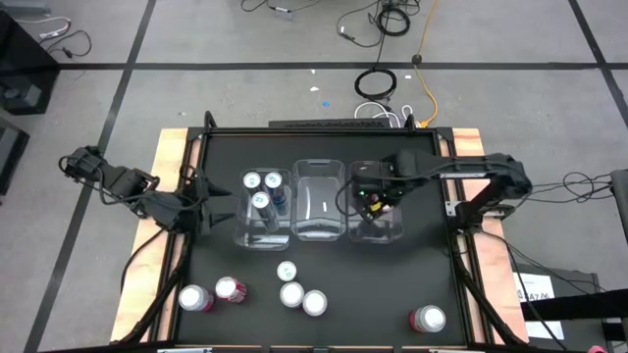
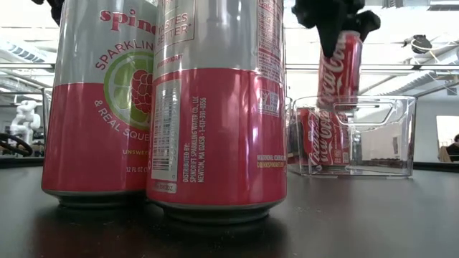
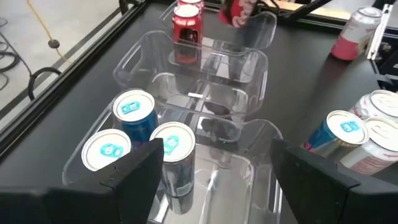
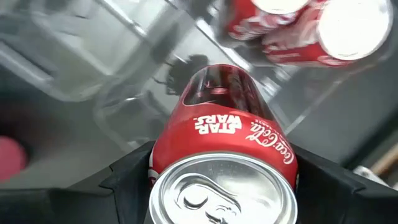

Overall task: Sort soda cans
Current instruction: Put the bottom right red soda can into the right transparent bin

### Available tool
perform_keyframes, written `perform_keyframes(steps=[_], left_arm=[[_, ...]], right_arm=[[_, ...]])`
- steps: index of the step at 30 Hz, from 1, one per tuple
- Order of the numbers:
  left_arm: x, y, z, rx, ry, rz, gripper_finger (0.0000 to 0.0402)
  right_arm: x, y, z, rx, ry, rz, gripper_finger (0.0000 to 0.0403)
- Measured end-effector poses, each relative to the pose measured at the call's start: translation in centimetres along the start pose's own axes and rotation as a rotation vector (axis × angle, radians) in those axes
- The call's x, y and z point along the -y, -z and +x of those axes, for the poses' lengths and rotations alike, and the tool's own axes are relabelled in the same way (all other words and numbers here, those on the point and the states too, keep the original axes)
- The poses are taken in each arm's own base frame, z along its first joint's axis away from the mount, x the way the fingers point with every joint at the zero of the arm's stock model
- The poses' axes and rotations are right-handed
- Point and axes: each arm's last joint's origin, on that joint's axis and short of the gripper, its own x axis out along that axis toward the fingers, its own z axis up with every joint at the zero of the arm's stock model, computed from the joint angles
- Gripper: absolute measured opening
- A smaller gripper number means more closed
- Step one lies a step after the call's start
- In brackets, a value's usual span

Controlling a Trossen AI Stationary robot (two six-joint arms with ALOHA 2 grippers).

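Three clear bins stand side by side mid-table. The left bin (image 1: 245, 233) holds three blue soda cans (image 3: 134, 112). The right bin (image 2: 401, 136) holds red Coca-Cola cans (image 2: 326, 136). My right gripper (image 1: 378, 196) hangs over the right bin, shut on another red Coca-Cola can (image 4: 224, 140), also seen in the low view (image 2: 349, 68). My left gripper (image 1: 218, 196) stands open at the table's left side, just left of the left bin, its fingers (image 3: 140, 174) apart with nothing between them. My right gripper pinches the red can's upper wall (image 4: 160, 155), just below the silver top, between its two fingers (image 4: 124, 180). The fingers come from above, pointing down. The can hangs below them, nearly upright, lifted clear above the right bin.
The middle bin (image 1: 319, 230) has no cans in it. Loose cans stand near the table's front: two pink ones (image 1: 214, 293) at the left, a blue one (image 1: 287, 271) with two more (image 1: 302, 298) in the middle, and a pink one (image 1: 429, 319) at the right.
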Motion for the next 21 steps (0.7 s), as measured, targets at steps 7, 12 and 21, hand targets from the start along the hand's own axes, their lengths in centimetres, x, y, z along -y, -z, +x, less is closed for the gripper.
perform_keyframes(steps=[7, 12, 21], left_arm=[[-0.2, 0.2, -0.2, -0.013, -0.005, 0.036, 0.0304], [-0.3, 0.4, -0.2, -0.032, -0.013, 0.049, 0.0304], [-0.4, 0.5, -0.2, -0.039, -0.017, 0.044, 0.0304]], right_arm=[[0.5, -0.7, 2.7, -0.031, 0.039, -0.032, 0.0288], [1.8, -0.8, 4.2, -0.003, -0.001, 0.004, 0.0288], [4.3, -1.9, 7.8, -0.072, 0.010, 0.003, 0.0288]])
